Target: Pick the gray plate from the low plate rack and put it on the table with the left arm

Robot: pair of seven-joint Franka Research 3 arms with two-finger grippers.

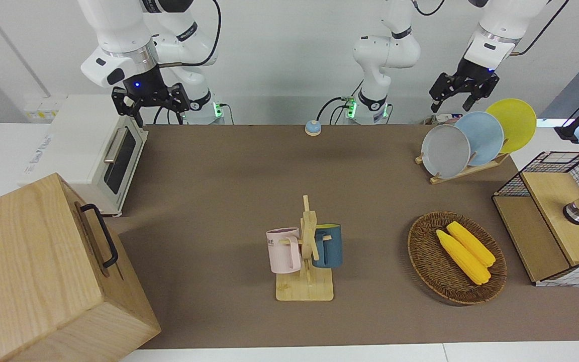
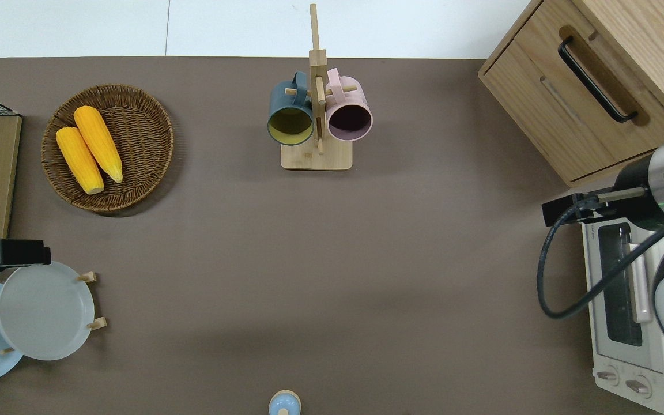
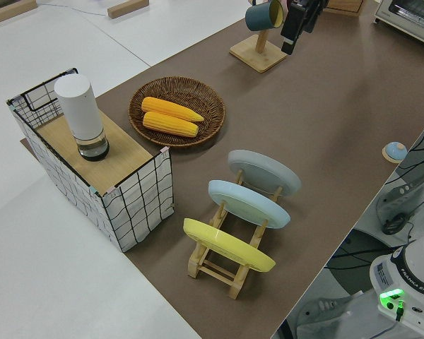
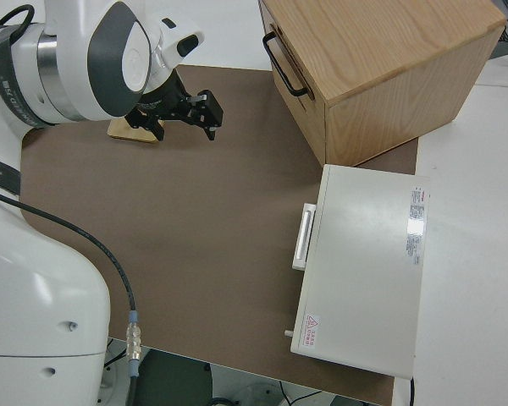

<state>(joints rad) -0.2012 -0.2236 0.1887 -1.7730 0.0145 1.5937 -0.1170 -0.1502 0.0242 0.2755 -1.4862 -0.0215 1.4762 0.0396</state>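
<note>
Gray plate (image 1: pixel 445 151) stands upright in the low plate rack (image 1: pixel 463 171), in the slot farthest from the robots, with the light-blue plate (image 1: pixel 485 137) and yellow plate (image 1: pixel 513 123) slotted nearer to them. My left gripper (image 1: pixel 454 95) hangs in the air high above the plates' upper rims, touching nothing, its fingers (image 1: pixel 438 103) apart. My right arm is parked.
</note>
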